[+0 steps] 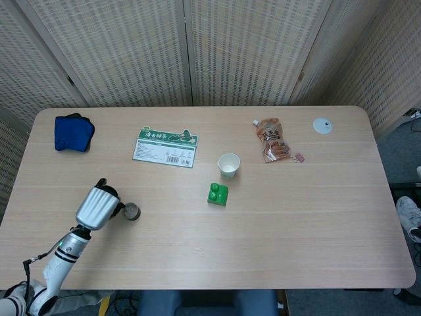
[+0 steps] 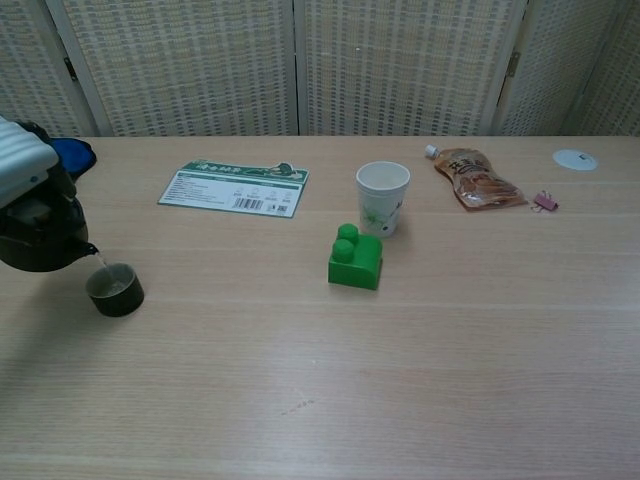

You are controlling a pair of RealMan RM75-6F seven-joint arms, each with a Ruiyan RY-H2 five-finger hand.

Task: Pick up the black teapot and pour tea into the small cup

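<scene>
Left hand (image 1: 94, 207) held the black teapot (image 2: 38, 235) tipped over the small cup (image 2: 115, 289) near the table's (image 1: 283, 217) left front corner; spout sat just above the cup rim, a thin stream seemed to run in, chest view. How the fingers lay couldn't be told, hidden under the hand's shell. Right hand not in view. Teapot looked rigid, likely heavy with liquid, glazed so probably slippery, breakable; best held by handle at top. Cup looked small and light, easily knocked by the spout. Paper cup (image 1: 229, 164) and green block (image 1: 218, 193) stood close together.
</scene>
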